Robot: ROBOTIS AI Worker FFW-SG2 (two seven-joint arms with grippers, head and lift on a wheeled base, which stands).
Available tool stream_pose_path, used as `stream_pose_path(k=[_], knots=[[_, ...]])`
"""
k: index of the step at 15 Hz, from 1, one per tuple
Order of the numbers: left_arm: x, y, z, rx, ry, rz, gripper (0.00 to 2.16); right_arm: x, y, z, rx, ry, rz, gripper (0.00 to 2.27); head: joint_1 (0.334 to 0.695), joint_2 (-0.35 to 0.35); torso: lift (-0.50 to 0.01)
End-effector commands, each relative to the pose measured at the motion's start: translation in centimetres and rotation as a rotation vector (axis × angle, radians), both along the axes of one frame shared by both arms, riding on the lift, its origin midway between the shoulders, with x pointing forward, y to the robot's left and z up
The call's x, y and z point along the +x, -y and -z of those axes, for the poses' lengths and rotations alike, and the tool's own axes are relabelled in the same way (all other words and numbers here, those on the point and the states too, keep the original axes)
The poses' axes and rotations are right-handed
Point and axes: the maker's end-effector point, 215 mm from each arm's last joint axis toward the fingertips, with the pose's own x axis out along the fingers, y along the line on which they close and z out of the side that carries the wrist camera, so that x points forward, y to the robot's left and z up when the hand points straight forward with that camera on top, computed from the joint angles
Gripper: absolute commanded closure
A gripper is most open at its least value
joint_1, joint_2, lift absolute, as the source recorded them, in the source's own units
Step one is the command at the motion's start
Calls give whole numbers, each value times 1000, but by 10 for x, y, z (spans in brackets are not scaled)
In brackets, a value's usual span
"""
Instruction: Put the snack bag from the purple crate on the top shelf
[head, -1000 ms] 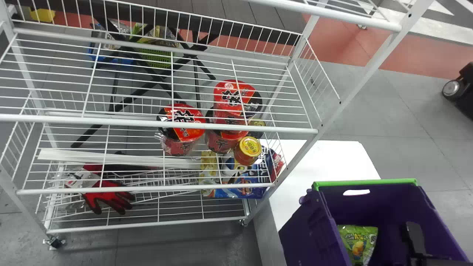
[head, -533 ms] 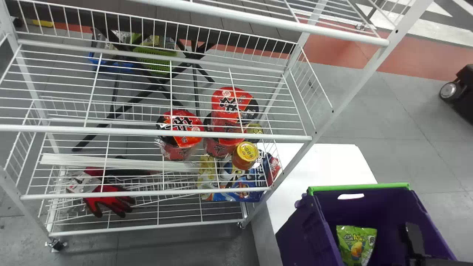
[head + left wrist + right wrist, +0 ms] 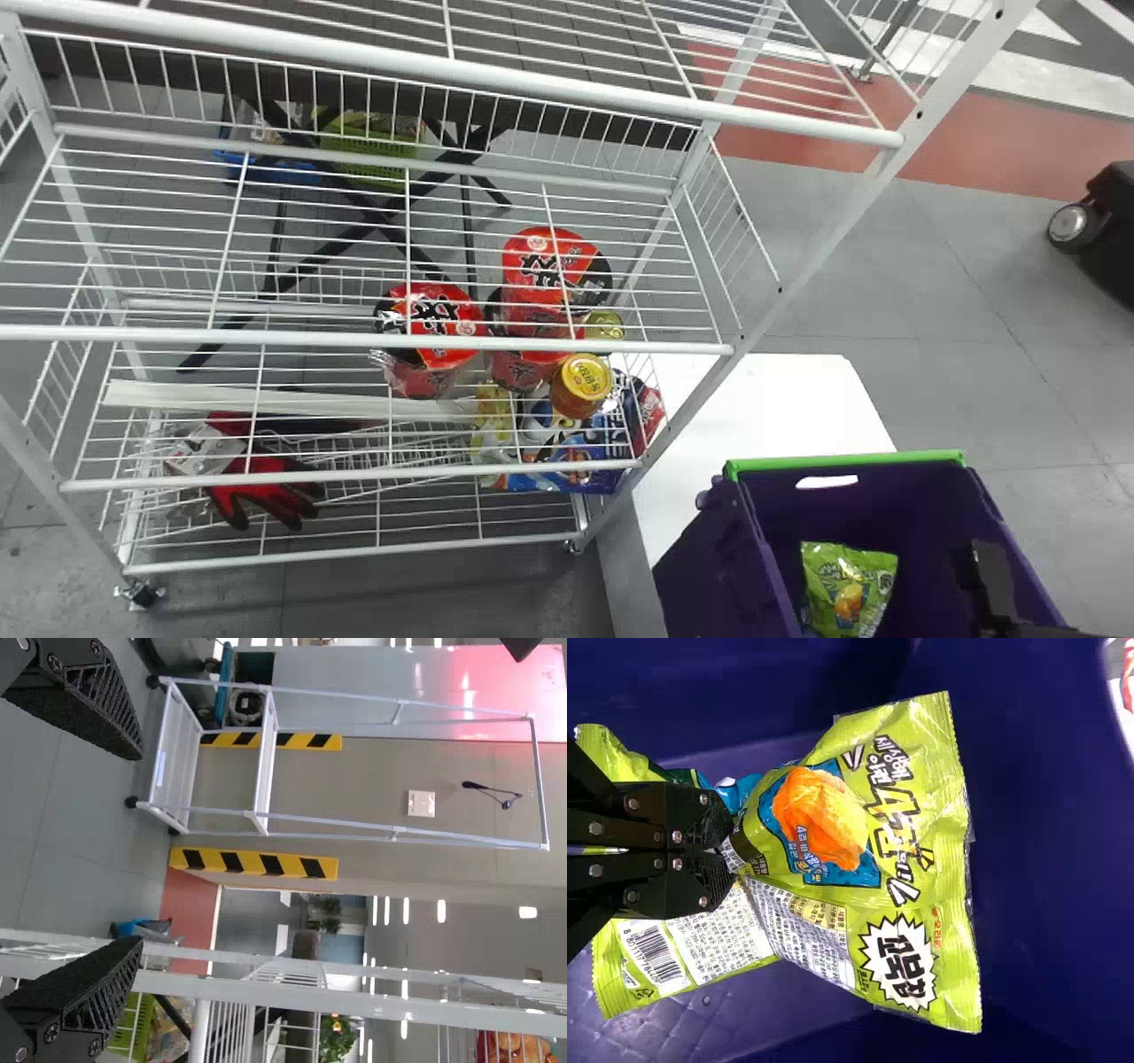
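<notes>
On my head view the purple crate [image 3: 731, 567] sits at four o'clock, with the snack bag [image 3: 846, 589] down inside it. My right arm [image 3: 997, 580] is in there too, on the bag's three o'clock side. The highest shelf I can make out [image 3: 443, 71] runs across twelve o'clock; I take it for the target, though I can't be certain it is the rack's very top. Noodle cups [image 3: 554, 266] stand lower in the rack, about the middle of the dial.

The left wrist view gives me the left gripper [image 3: 135, 849] spread wide with nothing between its fingers, idle near a white rack rail [image 3: 354, 992].

On the right wrist view, the right gripper [image 3: 728, 853] is drawn together, with the snack bag's film pinched at its tips and the printed front fanning out beyond.

So the grasp looks made, and I'd call that the first part done. What's left: lift the bag clear of the crate, carry it up toward twelve o'clock, lay it on the shelf and let go.
</notes>
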Motion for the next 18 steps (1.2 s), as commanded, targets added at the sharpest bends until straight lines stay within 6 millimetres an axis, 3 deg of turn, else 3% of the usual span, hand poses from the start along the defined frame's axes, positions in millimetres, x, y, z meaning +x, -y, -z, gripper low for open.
stream_pose_path(k=[1, 12, 18], knots=[[2, 0, 1, 0, -5, 2, 73, -2, 2, -1, 0, -2, 8, 2226, 695, -350, -340], [-3, 7, -7, 3, -12, 16, 70, 1, 5, -6, 6, 15, 14, 2226, 695, -350, -295], [-8, 10, -9, 9, -15, 21, 70, -18, 14, -10, 6, 20, 20, 2226, 695, -350, -272]])
